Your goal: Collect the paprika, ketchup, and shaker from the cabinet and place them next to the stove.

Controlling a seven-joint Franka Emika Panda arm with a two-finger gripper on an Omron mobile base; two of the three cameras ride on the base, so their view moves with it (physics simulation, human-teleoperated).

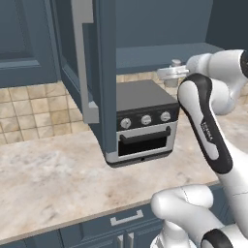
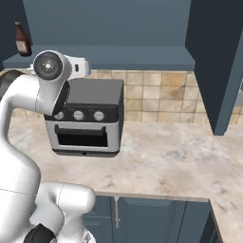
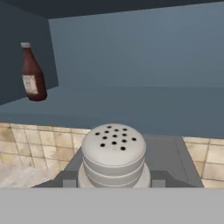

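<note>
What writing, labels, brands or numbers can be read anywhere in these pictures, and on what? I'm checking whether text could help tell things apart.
Nothing reads clearly.
Dark brown-red ketchup bottle on the slate-blue wall cabinet's shelf: pale label, print too blurred to read.
White robot arm: small vertical lettering on its dark link, too small to read.
Silver-and-black toaster oven: three knobs, no legible markings.
Pale grey shaker: holes, no text.

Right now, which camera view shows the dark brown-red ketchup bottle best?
The hand view: the dark brown-red ketchup bottle stands whole, label visible, on the cabinet shelf. The right base view shows it small at the top left corner.
</note>
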